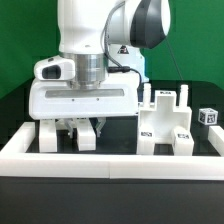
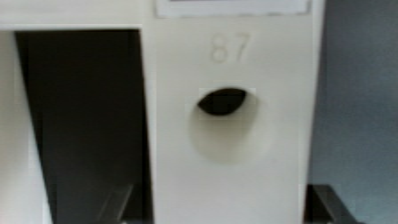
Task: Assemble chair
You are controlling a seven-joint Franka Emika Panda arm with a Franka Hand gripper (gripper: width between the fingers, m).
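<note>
While the arm reaches down low over the black tabletop (image 1: 15,112), its gripper (image 1: 84,128) is pressed together on a white chair part (image 1: 88,137). This part stands on the tabletop just behind the long white barrier wall (image 1: 110,160).

The wrist view is very close to this part. It shows a flat white face with a round dark hole (image 2: 222,101), the raised number 87 (image 2: 231,47) above the hole, and the edge of a square tag (image 2: 231,7). Beside the face there is a dark opening (image 2: 80,120).

Just beside the gripper, toward the exterior view's left, stands the same part's other leg. A group of upright chair parts (image 1: 165,122) stands near, toward the exterior view's right. A small tagged cube (image 1: 208,117) lies beyond this group, apart from it.
</note>
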